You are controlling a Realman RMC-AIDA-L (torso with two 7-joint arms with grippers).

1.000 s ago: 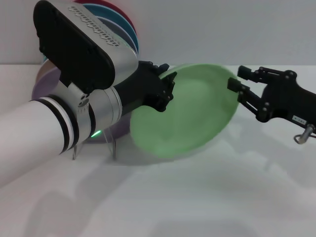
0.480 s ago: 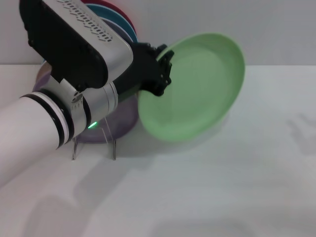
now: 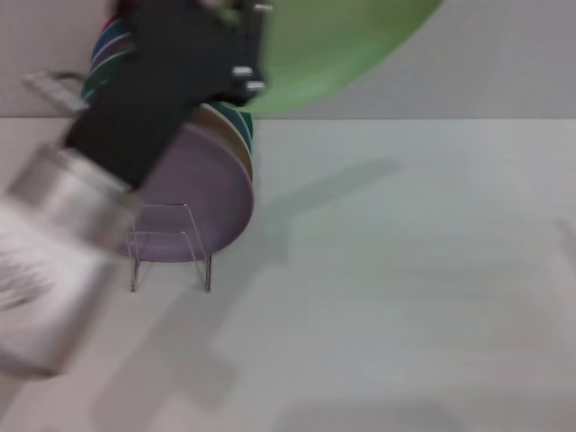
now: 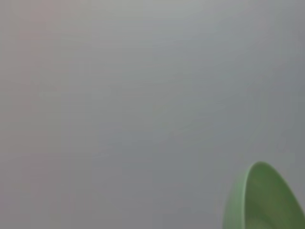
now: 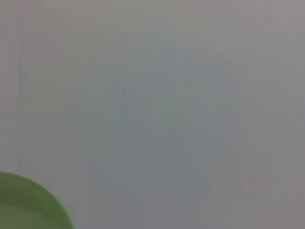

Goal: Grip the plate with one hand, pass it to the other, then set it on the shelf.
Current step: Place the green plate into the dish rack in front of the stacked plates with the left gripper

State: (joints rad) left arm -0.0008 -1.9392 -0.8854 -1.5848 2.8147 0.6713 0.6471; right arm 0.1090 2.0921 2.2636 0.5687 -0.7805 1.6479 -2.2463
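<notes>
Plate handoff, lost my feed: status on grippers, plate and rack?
Left gripper shut on the plate, raised above the rack. Right gripper out of view. Rack already holds a purple plate and others behind.

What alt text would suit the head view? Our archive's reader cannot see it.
The left gripper holds a pale green plate high above a white table, up and to the right of a small wire rack holding a purple plate and other plates. The right gripper is out of view.
</notes>
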